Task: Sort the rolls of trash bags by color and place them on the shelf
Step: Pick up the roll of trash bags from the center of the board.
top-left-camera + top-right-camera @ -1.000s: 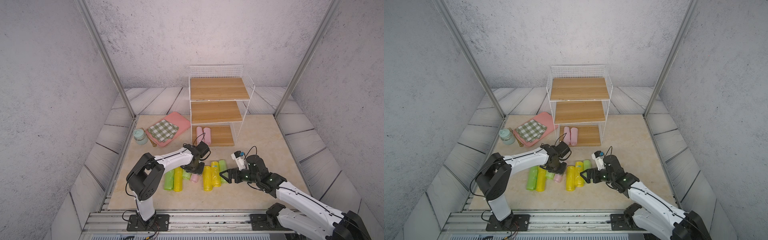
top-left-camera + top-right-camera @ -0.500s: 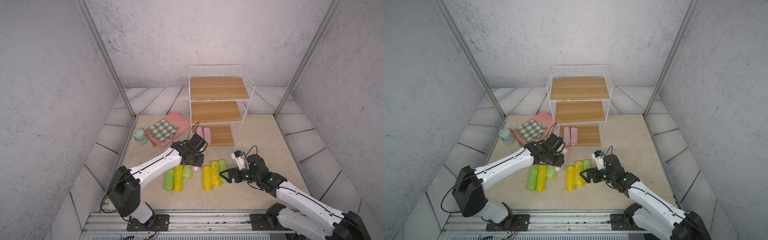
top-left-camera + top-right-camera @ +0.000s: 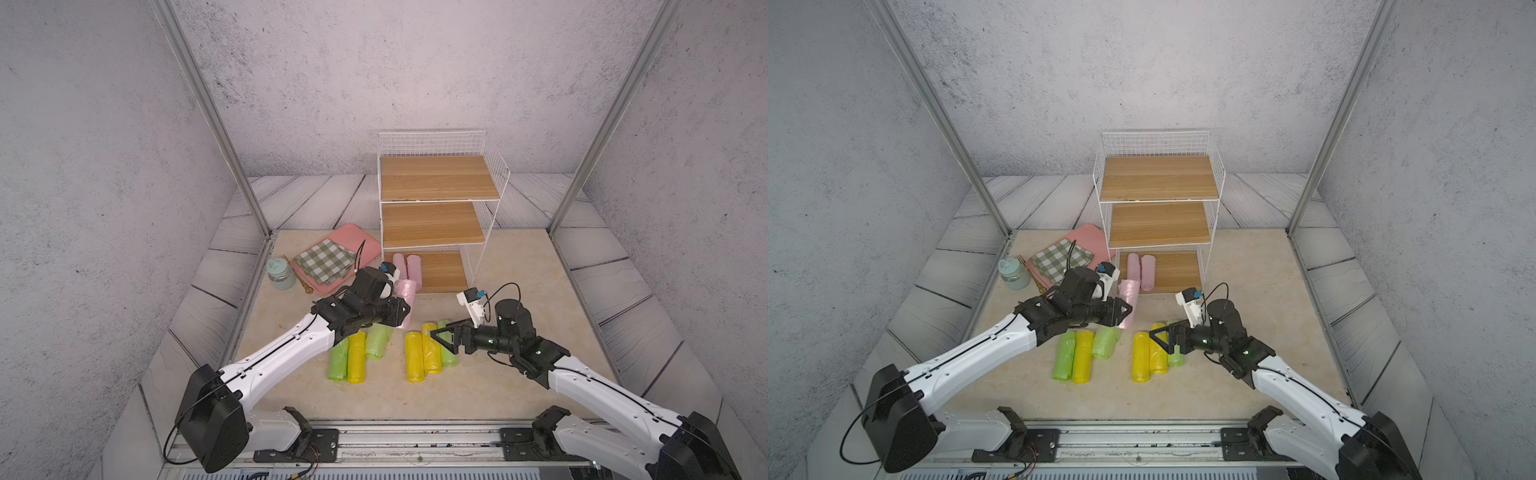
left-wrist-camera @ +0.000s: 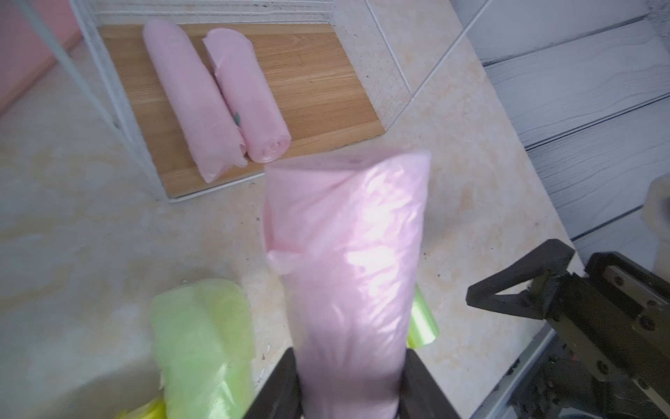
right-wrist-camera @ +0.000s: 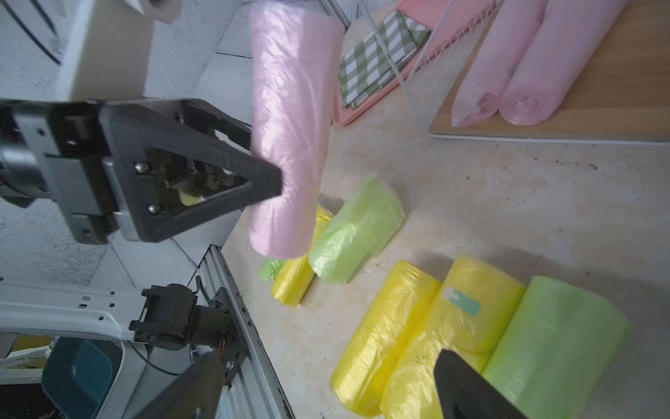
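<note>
My left gripper (image 3: 401, 311) (image 4: 348, 384) is shut on a pale pink roll (image 3: 406, 291) (image 4: 348, 272), held tilted off the floor just in front of the shelf (image 3: 436, 178). Two more pink rolls (image 3: 407, 266) (image 4: 217, 101) lie side by side on the shelf's bottom board. My right gripper (image 3: 442, 338) (image 5: 326, 357) hangs open, empty, over two yellow rolls (image 3: 422, 357) and a green roll (image 3: 449, 355) on the floor. Further left lie a green roll (image 3: 338, 361), a yellow roll (image 3: 356, 361) and another green roll (image 3: 377, 343).
A pink tray (image 3: 353, 237) with a green-white checkered cloth (image 3: 326, 262) sits left of the shelf. A pale green jar (image 3: 279, 274) and gold cutlery (image 3: 301, 282) stand beside it. The metal base rail (image 3: 415, 432) runs along the front.
My left gripper has lifted the pink roll from among the floor rolls and carried it toward the shelf's bottom tier. The right arm has risen slightly.
</note>
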Robot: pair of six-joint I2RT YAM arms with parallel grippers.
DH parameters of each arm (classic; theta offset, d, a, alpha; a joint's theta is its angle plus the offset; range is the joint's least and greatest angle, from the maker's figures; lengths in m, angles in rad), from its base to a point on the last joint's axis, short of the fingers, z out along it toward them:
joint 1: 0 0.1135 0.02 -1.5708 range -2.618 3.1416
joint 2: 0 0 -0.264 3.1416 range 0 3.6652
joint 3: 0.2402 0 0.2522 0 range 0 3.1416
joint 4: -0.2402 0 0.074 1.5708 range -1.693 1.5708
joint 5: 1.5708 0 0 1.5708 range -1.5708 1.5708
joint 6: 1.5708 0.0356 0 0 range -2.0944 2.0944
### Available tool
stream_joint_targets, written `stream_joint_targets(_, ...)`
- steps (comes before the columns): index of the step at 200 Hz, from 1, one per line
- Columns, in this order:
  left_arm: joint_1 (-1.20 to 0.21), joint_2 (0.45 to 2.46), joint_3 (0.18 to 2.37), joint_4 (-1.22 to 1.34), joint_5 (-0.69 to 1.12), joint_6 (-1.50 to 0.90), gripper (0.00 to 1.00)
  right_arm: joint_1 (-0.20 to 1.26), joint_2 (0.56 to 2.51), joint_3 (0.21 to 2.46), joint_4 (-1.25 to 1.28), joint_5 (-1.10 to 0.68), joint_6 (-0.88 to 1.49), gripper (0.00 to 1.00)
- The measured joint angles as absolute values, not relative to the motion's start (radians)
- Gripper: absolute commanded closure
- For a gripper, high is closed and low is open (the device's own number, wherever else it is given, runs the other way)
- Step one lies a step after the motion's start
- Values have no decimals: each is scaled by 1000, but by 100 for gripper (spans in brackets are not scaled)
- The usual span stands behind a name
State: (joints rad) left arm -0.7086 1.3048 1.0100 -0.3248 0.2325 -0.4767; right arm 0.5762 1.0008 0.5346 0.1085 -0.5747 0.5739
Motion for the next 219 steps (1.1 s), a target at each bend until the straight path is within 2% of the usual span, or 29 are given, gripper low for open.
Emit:
stream_joint_targets(64,-621,1272,918,-107,455,-552,100,576,1024,545,204,-622,577,9)
stream_joint_targets(153,-605,1270,898,44,594,-615,100,574,1142,560,366,-684,646,13)
stream_joint_targets(219,-602,1285,886,104,663,-641,100,574,1200,573,472,-702,688,20)
